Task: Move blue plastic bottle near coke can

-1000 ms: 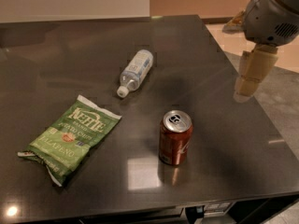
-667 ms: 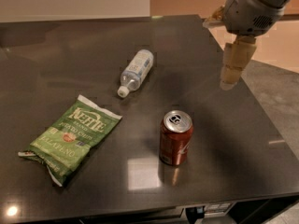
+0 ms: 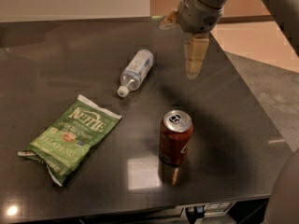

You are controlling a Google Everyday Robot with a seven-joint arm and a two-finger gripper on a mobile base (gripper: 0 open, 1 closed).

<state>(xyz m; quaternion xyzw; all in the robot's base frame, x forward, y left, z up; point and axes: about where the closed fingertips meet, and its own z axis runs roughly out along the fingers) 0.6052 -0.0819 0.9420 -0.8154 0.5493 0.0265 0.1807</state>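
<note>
The blue plastic bottle lies on its side on the dark table, its white cap pointing toward the front left. The coke can stands upright in front of it and to the right, silver top and pull tab showing. My gripper hangs from the arm at the upper right, its tan fingers pointing down above the table. It is to the right of the bottle and behind the can, touching neither, and holds nothing.
A green Kettle chip bag lies flat at the front left. The table's right edge runs diagonally close to the gripper, with floor beyond. The front edge is near the can.
My gripper and arm have moved left, from over the table's right edge toward the bottle. The bottle, can and chip bag have not moved.
</note>
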